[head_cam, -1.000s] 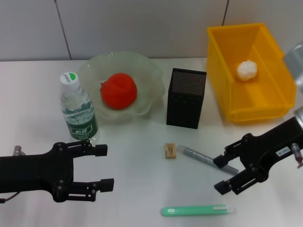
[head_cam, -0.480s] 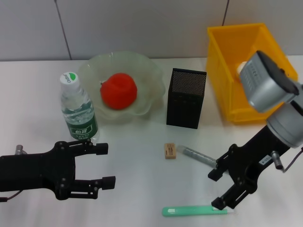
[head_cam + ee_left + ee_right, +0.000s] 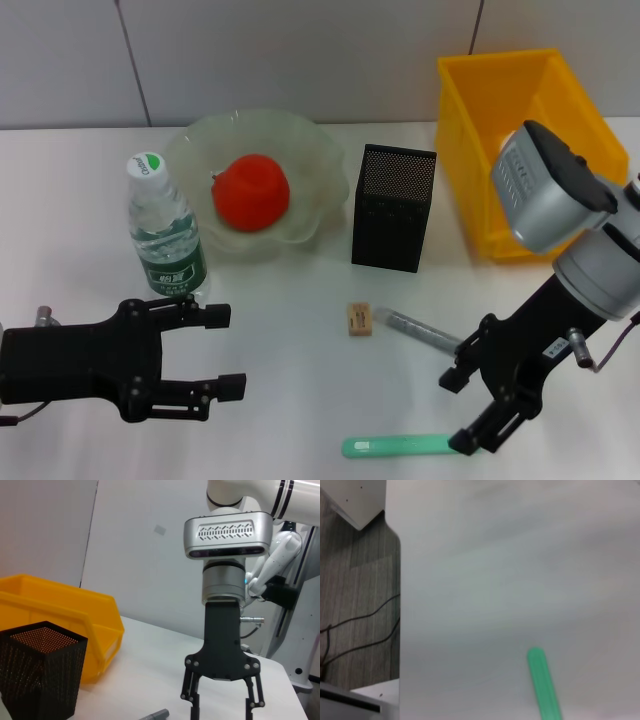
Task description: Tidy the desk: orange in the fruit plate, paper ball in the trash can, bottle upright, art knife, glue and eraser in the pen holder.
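The green art knife lies near the table's front edge and also shows in the right wrist view. My right gripper is open and points down, with one fingertip at the knife's right end. The grey glue stick and the tan eraser lie in front of the black mesh pen holder. The orange sits in the glass fruit plate. The bottle stands upright. My right arm hides the paper ball. My left gripper is open and empty, in front of the bottle.
The yellow bin stands at the back right, partly behind my right wrist. The left wrist view shows the right gripper, the pen holder and the bin. The table's edge and the floor show in the right wrist view.
My right gripper has swung down and toward the front edge, onto the green knife's right end. Its wrist now covers the paper ball in the bin. The left arm has barely moved.
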`<state>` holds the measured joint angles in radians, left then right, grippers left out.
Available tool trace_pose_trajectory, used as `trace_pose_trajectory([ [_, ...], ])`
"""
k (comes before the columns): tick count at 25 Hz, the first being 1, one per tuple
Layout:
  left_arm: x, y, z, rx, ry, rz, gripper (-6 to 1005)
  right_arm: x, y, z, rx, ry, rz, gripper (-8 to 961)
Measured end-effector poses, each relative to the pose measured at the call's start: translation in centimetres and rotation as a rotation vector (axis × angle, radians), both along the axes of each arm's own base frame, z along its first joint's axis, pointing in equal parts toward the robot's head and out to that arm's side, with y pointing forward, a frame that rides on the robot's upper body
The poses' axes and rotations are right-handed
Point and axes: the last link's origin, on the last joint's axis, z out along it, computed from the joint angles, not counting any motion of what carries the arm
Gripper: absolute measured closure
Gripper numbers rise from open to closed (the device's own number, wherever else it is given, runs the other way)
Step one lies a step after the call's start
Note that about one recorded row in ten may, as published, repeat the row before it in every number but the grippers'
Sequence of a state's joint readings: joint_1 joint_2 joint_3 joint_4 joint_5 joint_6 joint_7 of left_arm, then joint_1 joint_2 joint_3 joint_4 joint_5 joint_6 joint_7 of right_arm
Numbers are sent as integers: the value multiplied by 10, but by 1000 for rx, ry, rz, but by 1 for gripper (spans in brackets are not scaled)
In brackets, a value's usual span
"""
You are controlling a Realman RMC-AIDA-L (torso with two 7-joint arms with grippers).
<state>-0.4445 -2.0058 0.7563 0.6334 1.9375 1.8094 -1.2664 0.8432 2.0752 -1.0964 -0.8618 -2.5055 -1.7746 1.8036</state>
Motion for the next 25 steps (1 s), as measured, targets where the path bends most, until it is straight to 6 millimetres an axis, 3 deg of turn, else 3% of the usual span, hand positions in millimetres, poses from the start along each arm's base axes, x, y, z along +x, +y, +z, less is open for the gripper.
trace_pose_trajectory([
  [20, 1, 2, -3, 13, -4, 13, 137, 8, -6, -25, -43, -168, 126, 222],
  [25, 2, 3, -3, 15, -9, 13, 137, 9, -6, -28, -46, -186, 147, 377],
])
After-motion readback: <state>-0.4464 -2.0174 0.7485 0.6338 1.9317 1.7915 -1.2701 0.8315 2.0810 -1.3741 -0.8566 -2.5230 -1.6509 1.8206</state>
